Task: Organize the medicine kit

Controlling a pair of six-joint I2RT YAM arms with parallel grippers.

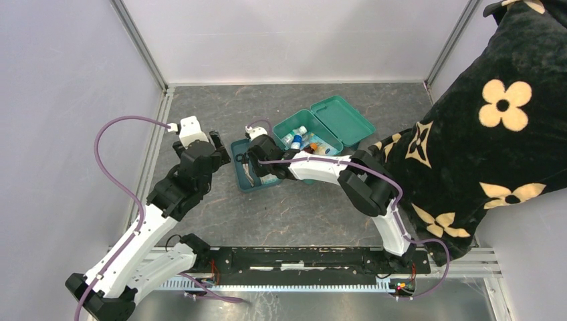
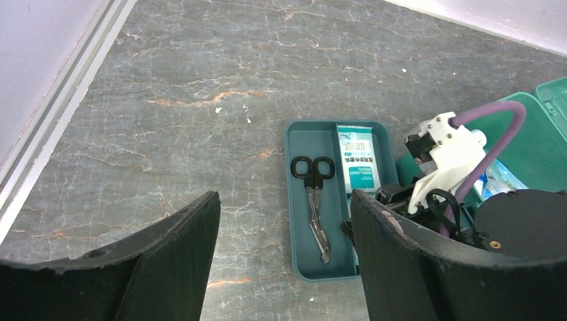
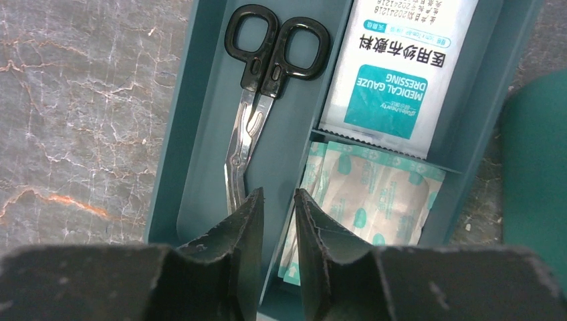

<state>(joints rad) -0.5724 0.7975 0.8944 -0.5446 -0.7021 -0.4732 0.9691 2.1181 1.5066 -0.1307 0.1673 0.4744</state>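
The kit [image 1: 342, 120] sits open at the back of the table [image 2: 167, 100], lid thrown back, just behind and to the right of the tray [image 1: 235, 155]. We judge it a light, stiff plastic box with smooth walls that could slip. The hinged lid would likely swing if lifted by it, so a base wall or rim looks the safer hold. The top view best shows its inside, where small bottles lie. The right wrist view alone shows the tray's contents clearly: scissors [image 3: 251, 127], a gauze pack [image 3: 394, 73] and plasters [image 3: 374, 194]. There the right gripper [image 3: 278, 197] stands narrow over the tray's divider, and we cannot tell whether it pinches it. The left gripper [image 2: 284, 197] hangs wide and empty over bare table.
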